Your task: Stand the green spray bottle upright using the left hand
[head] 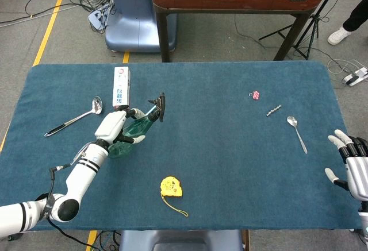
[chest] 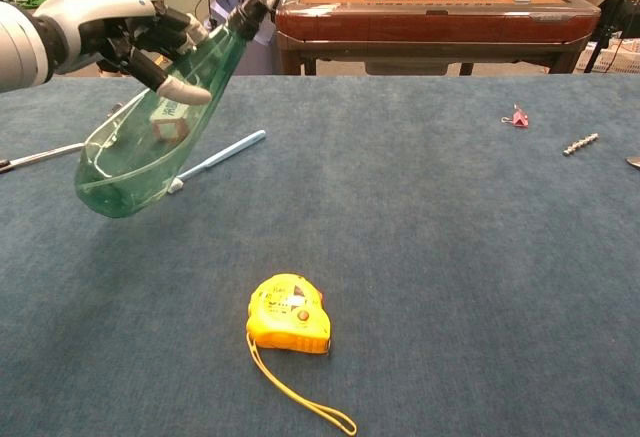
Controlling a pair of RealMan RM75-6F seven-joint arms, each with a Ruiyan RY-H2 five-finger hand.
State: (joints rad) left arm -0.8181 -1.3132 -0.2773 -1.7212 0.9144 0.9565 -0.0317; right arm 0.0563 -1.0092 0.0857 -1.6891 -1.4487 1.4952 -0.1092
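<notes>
Roughly halfway: your left hand (chest: 130,32) was clamped on the green bottle (chest: 160,127), lifted off the table (head: 230,165) but tilted, nozzle up & away. Left to do: tip it vertical, set base down, let go. Right hand (head: 352,162) idle, fingers apart.

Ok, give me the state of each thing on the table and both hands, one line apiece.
green spray bottle: tilted, lifted off the cloth, nozzle up and away, not yet upright.
left hand: grips the bottle's upper body.
right hand: holds nothing, fingers apart, at the table's right edge.
yellow tape measure: lying flat, strap trailing out.
ladle: lying flat.
spoon: lying flat.
white box: lying flat.
</notes>
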